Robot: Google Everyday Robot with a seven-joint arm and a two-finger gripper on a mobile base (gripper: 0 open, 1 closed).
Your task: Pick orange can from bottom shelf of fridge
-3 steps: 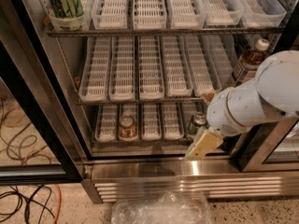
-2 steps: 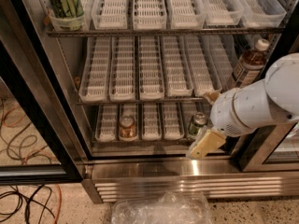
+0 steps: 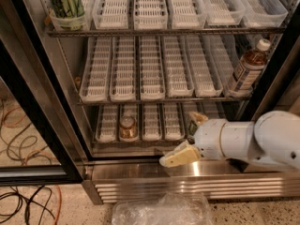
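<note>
Orange can (image 3: 127, 127) upright on bottom shelf (image 3: 152, 122), silver top up; claw (image 3: 188, 137) spread, empty, right of it.

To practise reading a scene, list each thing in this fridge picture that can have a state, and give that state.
door: open.
orange can: upright on the bottom shelf, untouched.
bottle: upright, capped, on the middle shelf.
gripper: open, at the bottom shelf's front, right of the orange can and apart from it.
</note>
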